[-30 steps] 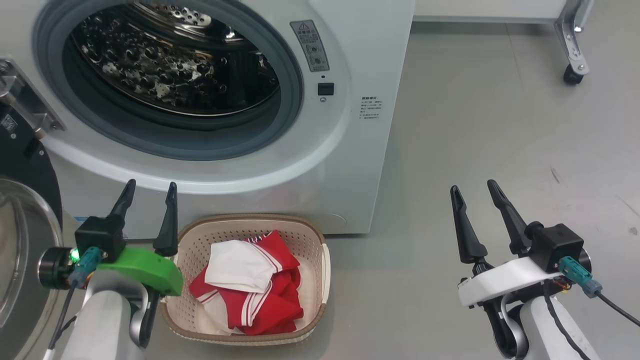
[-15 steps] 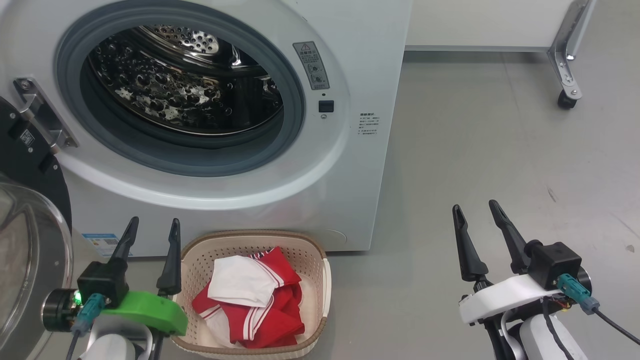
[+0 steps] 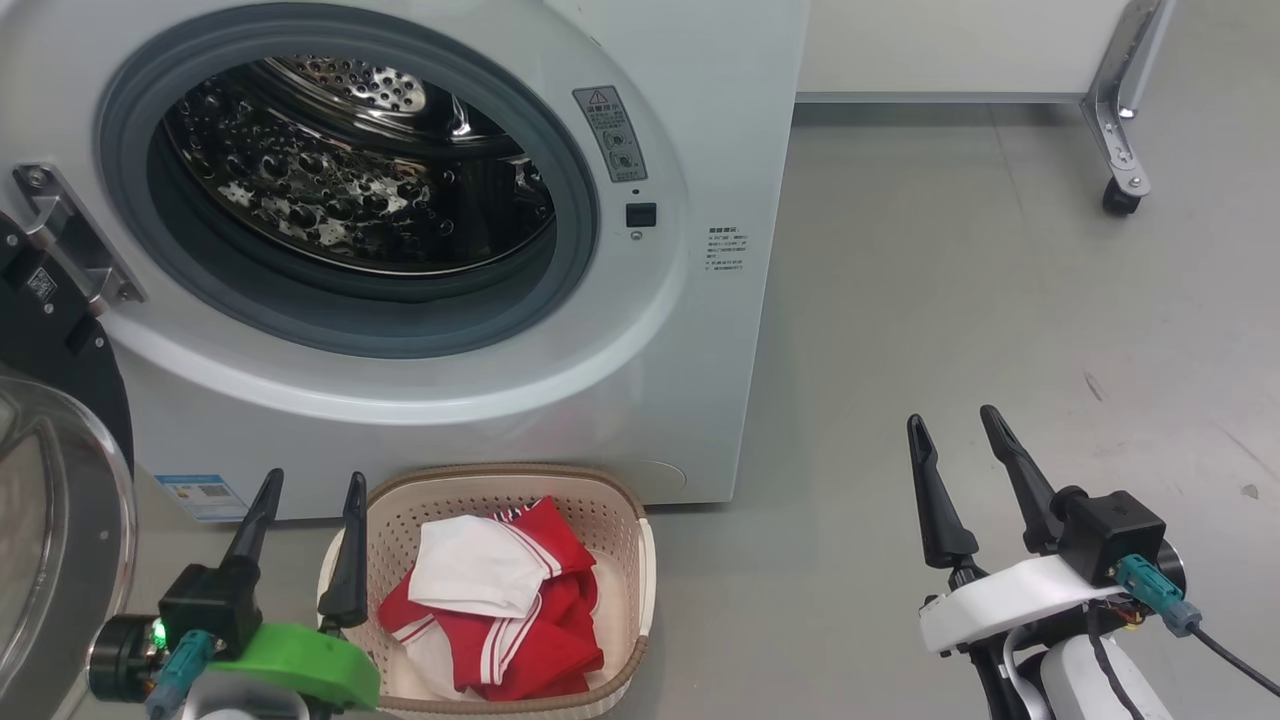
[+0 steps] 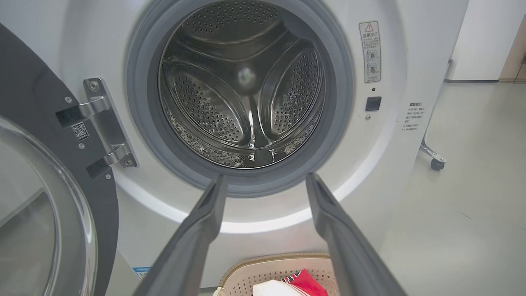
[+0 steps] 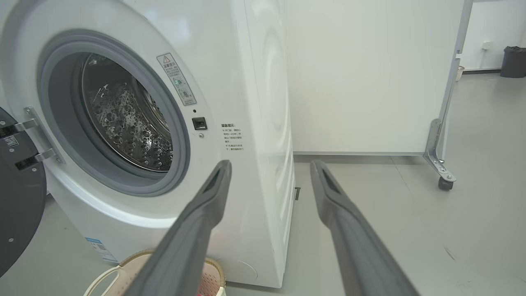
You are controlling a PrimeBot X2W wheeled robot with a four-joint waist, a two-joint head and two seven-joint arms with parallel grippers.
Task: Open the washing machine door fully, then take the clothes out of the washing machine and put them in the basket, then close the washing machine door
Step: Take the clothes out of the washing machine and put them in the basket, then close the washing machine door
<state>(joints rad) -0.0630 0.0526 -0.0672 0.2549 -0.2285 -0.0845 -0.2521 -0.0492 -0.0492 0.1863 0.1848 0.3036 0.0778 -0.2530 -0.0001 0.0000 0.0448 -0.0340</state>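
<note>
Currently, head view: shows the clothes (image 3: pixel 500 590) heaped in the basket (image 3: pixel 480 472) on the floor (image 3: pixel 950 250) before the washing machine (image 3: pixel 700 330), left end effector (image 3: pixel 313 478) and right end effector (image 3: pixel 951 416) both wide, empty. Left wrist view: shows the washing machine door (image 4: pixel 28 82) swung out leftward, drum (image 4: pixel 242 94) bare. Suggests pushing its black frame, not glass, along its arc until latched. Right wrist view: confirms right end effector (image 5: pixel 270 162) spread, idle.

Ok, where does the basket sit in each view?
Head view: basket at bottom, left of centre, before the washing machine.
Left wrist view: bottom edge, between the fingers of the left claw.
Right wrist view: bottom left, partly behind the right claw.
Shared landmark: the warning label on the washing machine's front.
</note>
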